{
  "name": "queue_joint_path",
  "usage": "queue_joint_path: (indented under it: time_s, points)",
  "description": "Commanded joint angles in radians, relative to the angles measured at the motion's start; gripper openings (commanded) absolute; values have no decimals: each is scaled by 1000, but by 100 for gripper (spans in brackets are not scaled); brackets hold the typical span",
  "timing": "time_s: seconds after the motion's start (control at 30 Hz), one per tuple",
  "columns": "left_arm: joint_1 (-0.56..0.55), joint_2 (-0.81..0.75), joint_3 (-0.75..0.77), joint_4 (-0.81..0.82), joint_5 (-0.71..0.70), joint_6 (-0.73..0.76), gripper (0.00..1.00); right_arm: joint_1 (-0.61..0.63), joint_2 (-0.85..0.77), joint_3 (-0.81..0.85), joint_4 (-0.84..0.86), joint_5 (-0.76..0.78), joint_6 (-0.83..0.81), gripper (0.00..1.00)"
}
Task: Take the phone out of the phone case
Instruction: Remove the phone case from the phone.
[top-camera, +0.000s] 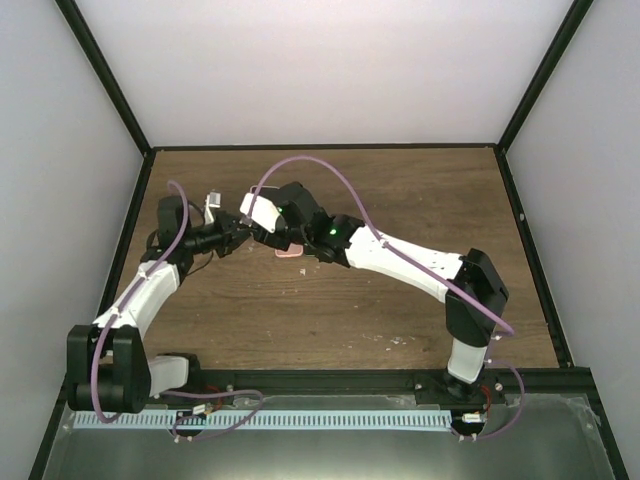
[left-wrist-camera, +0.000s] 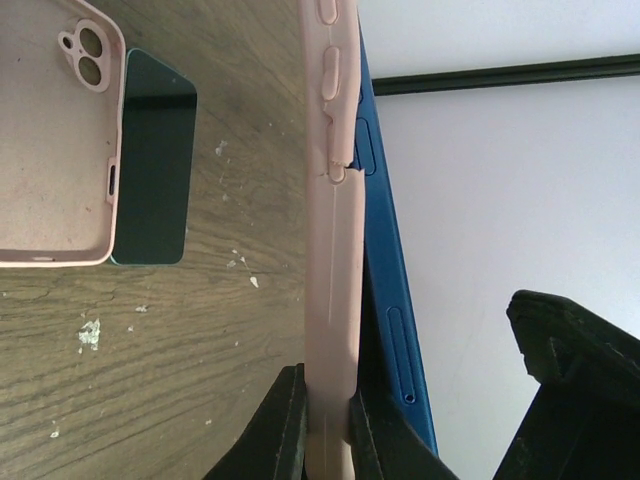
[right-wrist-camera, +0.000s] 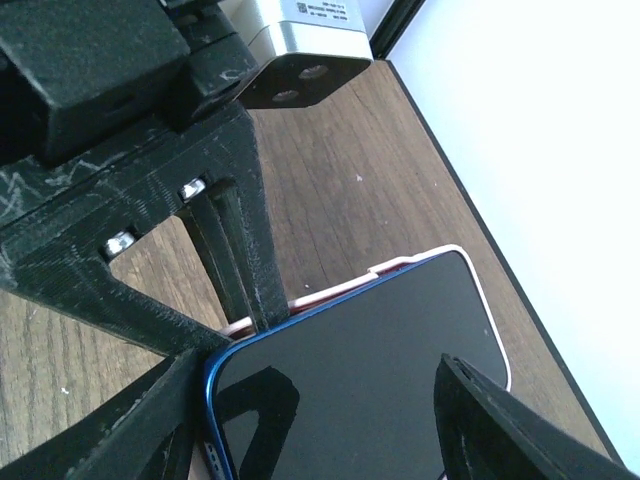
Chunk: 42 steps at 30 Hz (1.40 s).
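My left gripper (left-wrist-camera: 326, 415) is shut on the edge of the pink phone case (left-wrist-camera: 333, 250), which is held up off the table. The blue-edged phone (left-wrist-camera: 392, 300) has peeled partly out of the case on the right side. In the right wrist view the phone's black screen (right-wrist-camera: 370, 370) faces the camera, with the pink case (right-wrist-camera: 410, 268) showing behind its top edge. My right gripper (right-wrist-camera: 318, 405) is open, its jaws wide apart on either side of the phone. In the top view the two grippers (top-camera: 243, 240) (top-camera: 287, 233) meet over the case (top-camera: 288, 253).
A second, empty pink case (left-wrist-camera: 50, 150) lies inside-up on the wooden table (left-wrist-camera: 200, 330), with a dark phone (left-wrist-camera: 155, 160) next to it. The left gripper's fingers (right-wrist-camera: 240, 260) stand close in front of the right wrist camera. White walls enclose the table.
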Motion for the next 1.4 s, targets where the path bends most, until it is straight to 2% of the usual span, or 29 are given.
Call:
queue_joint_path:
  time_s: [0.0,0.13,0.3,0.5,0.7,0.83,1.03,1.07,1.23,1.37]
  points:
    - [2,3,51,92,59,-16,0,8,17,-44,-26,49,-32,62]
    - [2,1,50,107,72,-19,0,7,24,-82,60,161,-92,58]
    - [2,-11,43,109,74,-15,0,-16,23,-134,181,294,-181,49]
    - [2,-14,43,114,77,-14,0,-22,13,-205,328,377,-302,39]
    - [2,-22,36,120,85,-12,0,-22,43,-213,427,426,-405,36]
    - [0,-36,26,132,95,-11,0,-22,59,-170,392,414,-393,31]
    - [2,-41,29,120,92,11,0,-18,77,-79,227,353,-301,3]
    - [2,-41,31,116,92,16,0,-16,79,-68,205,351,-289,1]
    - [2,-32,41,103,103,36,0,-12,71,-47,122,330,-233,1]
    - [2,-8,77,33,123,99,0,-12,70,-46,71,314,-190,1]
